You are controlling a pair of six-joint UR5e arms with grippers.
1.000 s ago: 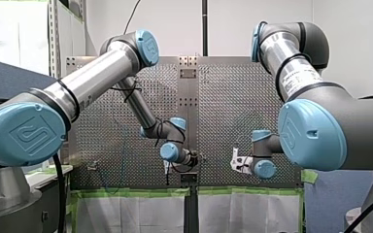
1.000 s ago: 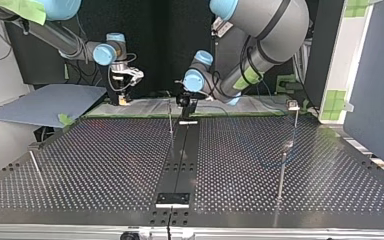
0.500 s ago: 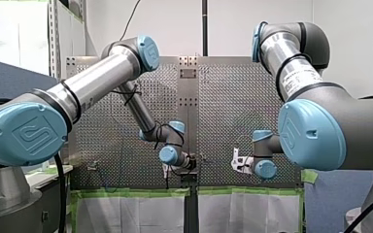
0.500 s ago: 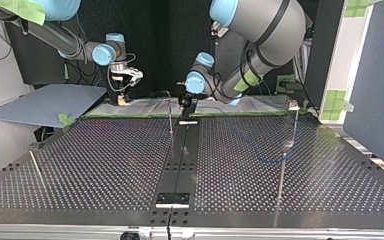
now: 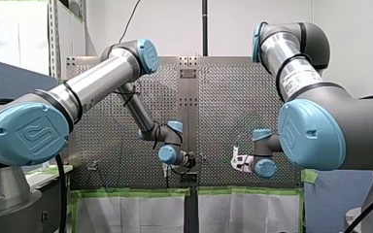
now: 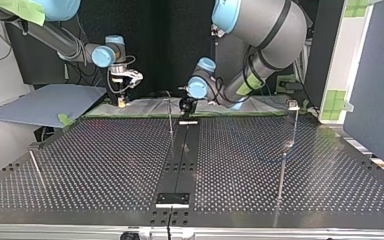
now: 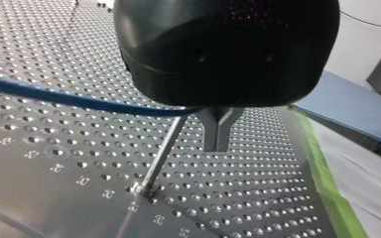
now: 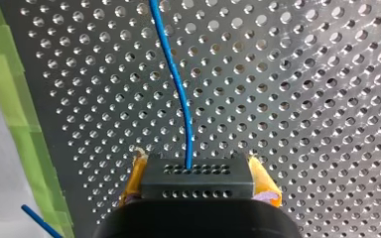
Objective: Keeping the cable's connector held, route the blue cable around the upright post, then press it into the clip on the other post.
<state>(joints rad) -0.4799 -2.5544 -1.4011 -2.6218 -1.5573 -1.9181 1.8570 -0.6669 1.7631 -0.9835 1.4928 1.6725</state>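
While white walls (image 5: 175,24) close off the room behind, the perforated metal surface (image 6: 105,165) fills most of the top view, with a dark centre strip (image 6: 182,150) down its middle. My left arm (image 6: 260,30) comes in at that view's right and my right arm (image 6: 55,37) at its left, both low over the far edge. Blue board (image 6: 45,102) lies off the surface at the top view's left. White sheet (image 6: 145,106) and green tape (image 6: 130,116) line the far edge. Thin upright post (image 6: 170,117) stands beside the centre strip; a taller post (image 6: 295,120) with a clip (image 6: 293,105) on top stands at the right. Left hand (image 7: 218,144) has its metal fingers (image 7: 213,129) pressed together just beside the thin post, closed on the blue cable (image 7: 79,99), which runs in to their base. Right hand (image 8: 197,161) clamps its yellow pads (image 8: 263,181) on the black connector (image 8: 197,186); the cable leaves it over the holes, well apart from the clip
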